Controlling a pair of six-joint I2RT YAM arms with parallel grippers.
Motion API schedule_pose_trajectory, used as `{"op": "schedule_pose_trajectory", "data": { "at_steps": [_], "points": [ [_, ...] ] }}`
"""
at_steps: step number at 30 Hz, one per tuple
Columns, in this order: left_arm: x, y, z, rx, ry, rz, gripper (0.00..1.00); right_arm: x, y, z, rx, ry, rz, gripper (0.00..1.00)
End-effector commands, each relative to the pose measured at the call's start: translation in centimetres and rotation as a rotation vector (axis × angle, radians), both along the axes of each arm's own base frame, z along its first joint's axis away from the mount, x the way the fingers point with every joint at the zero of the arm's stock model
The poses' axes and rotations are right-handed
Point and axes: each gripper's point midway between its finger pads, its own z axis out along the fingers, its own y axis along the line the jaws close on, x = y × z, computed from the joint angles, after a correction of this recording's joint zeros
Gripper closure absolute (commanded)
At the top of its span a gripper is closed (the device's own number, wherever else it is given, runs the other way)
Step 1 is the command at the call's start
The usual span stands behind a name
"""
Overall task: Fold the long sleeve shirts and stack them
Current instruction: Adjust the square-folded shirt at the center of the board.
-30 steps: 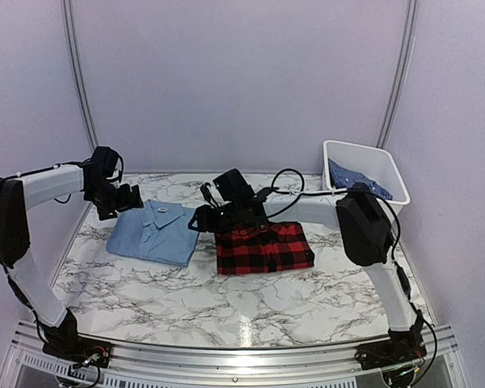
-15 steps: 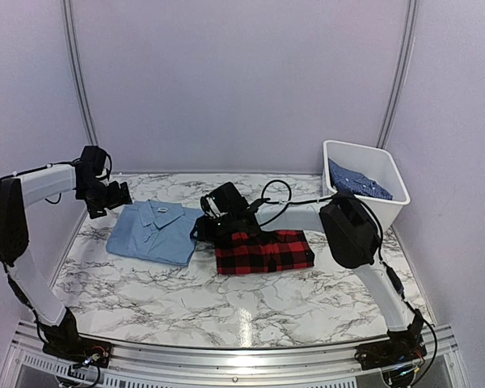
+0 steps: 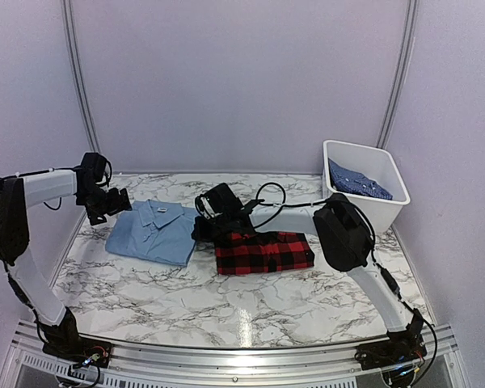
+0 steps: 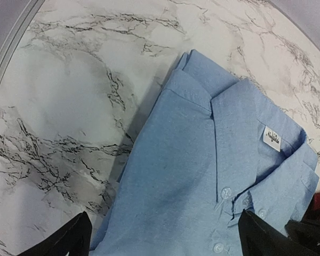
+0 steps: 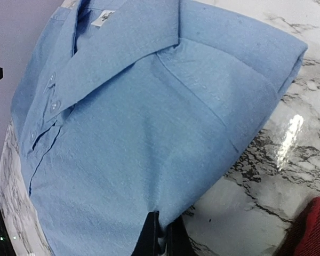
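Top external view has my right fingers (image 5: 152, 237) low at the right edge of the light blue shirt (image 3: 152, 232), in the gap between it and the plaid shirt (image 3: 264, 250). Both shirts lie folded on the desk (image 3: 186, 299), side by side and just apart. The darker blue shirt (image 3: 352, 179) sits in the white bin (image 3: 385, 174) at the far right.

In the right wrist view those fingers are drawn almost together, with the blue shirt's folded edge running down into them, so I judge them pinched on the cloth (how many layers, I cannot tell). My left fingers (image 4: 77, 237) are spread wide and hold nothing, hovering over the far left corner near the collar (image 4: 240, 138).

Here is what worries me. If my right pinch has only the top layer, any lift or pull would peel the fold open instead of carrying the whole shirt. With one side held and the left not yet closed on anything, the free half could sag and slide out of shape. A sideways drag to the right could also push into the plaid shirt and ruck its near edge. And my left fingers, closing too close to the collar, might catch only that flap.
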Motion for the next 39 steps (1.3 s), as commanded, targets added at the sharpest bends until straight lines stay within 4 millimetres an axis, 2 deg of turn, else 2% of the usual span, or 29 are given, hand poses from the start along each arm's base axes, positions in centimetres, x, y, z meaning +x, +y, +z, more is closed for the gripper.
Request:
{"op": "schedule_pose_trajectory", "data": {
  "at_steps": [1,7,11,13,19,28,33,37,39],
  "points": [
    [-0.1,-0.4,-0.1,-0.038,-0.014,0.0,0.01,2.2,-2.6,-0.6,-0.069,-0.013,-0.01,1.0],
    [0.2,-1.3,-1.4,-0.076,0.01,-0.028,0.01,5.5,-5.6,-0.2,-0.11,-0.046,-0.044,1.0],
    [0.5,-2.6,-3.0,-0.145,0.038,-0.064,0.02,7.1,-6.2,0.3,-0.115,-0.068,-0.049,1.0],
    [0.6,-3.1,-3.8,-0.173,0.05,-0.076,0.03,7.5,-6.1,0.2,-0.114,-0.067,-0.036,0.94],
    [0.5,-4.3,-4.3,-0.245,0.04,-0.09,0.08,7.4,-5.7,0.5,-0.1,-0.067,-0.026,0.7],
    [0.7,-4.7,-5.3,-0.239,0.049,-0.075,0.21,8.1,-6.0,0.0,-0.133,-0.086,-0.047,0.52],
    [0.7,-4.9,-6.3,-0.21,0.071,-0.06,0.25,8.1,-5.7,-1.2,-0.147,-0.084,-0.043,0.49],
    [0.7,-5.9,-7.0,-0.207,0.088,-0.072,0.28,7.4,-5.1,-2.3,-0.16,-0.076,-0.029,0.49],
    [0.6,-6.5,-7.4,-0.212,0.096,-0.076,0.34,6.9,-4.6,-2.8,-0.161,-0.071,-0.018,0.5]
  ]
}}
